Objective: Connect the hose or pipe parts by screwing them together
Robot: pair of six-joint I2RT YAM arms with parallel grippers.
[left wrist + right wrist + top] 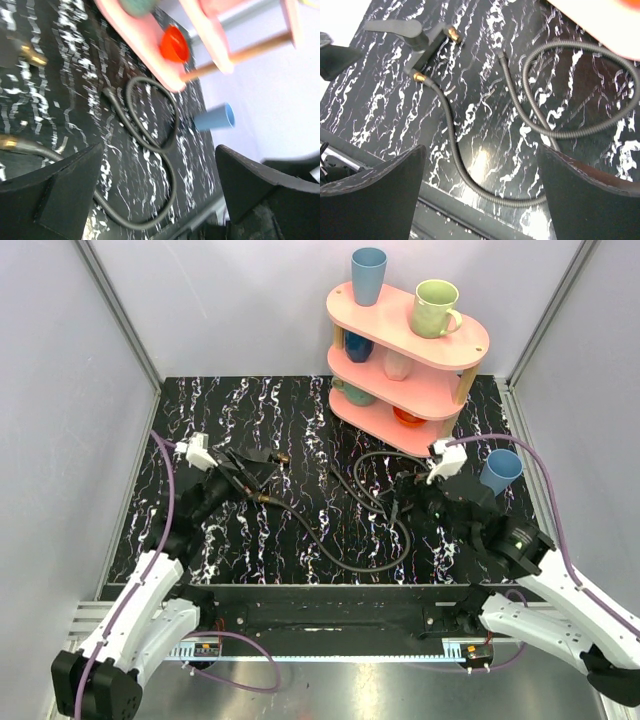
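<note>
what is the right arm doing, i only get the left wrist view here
observer: The right end effector hangs open above the hose, with nothing between its fingers.
operator: is the hose end on the angular piece
observer: In the right wrist view, the brass fitting on the hose end meets the black angular piece. I cannot tell whether it is threaded in.
operator: anything on top of that shelf
observer: A green mug and a blue cup stand on the top tier of the pink shelf.
</note>
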